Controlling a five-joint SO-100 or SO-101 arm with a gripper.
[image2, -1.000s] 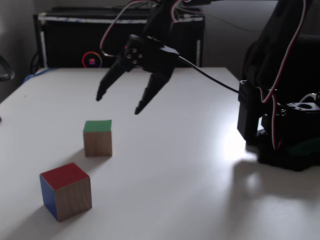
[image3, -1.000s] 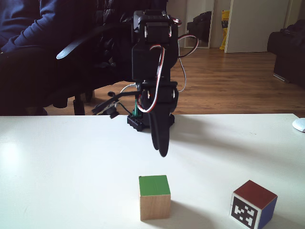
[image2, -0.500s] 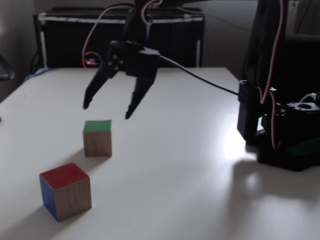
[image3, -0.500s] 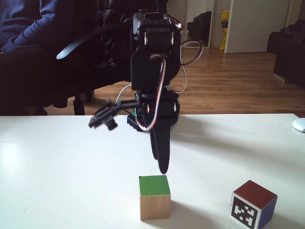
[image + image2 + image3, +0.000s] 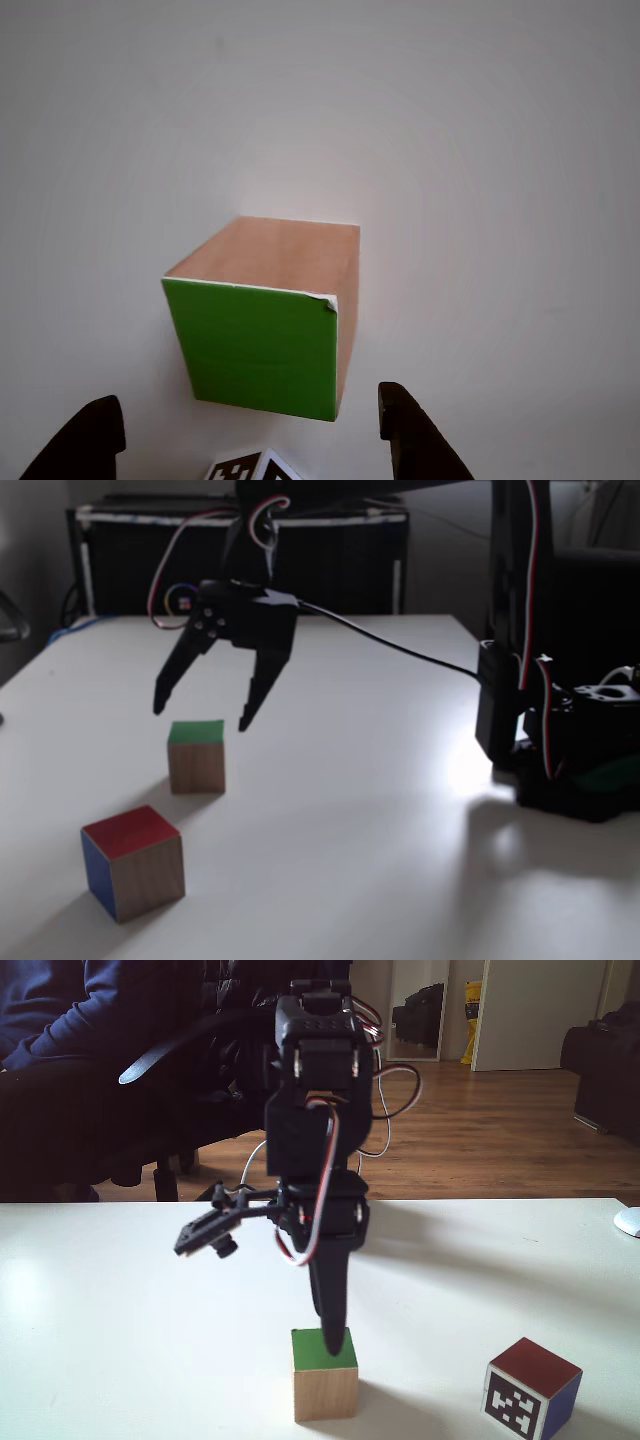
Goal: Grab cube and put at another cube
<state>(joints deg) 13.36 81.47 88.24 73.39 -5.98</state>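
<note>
The gripper [image 5: 200, 718] has dropped and moved over the cube [image 5: 196, 756], jaws spread wide, fingertips now just above its green top and not touching. Another cube [image 5: 133, 861] sits unmoved on the table [image 5: 380, 820], well outside the jaws.

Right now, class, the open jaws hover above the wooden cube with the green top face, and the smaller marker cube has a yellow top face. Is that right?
Not quite: the marker cube's top face is red, not yellow, as both fixed views show. The rest holds: the open jaws hover above the green-topped wooden cube.
</note>
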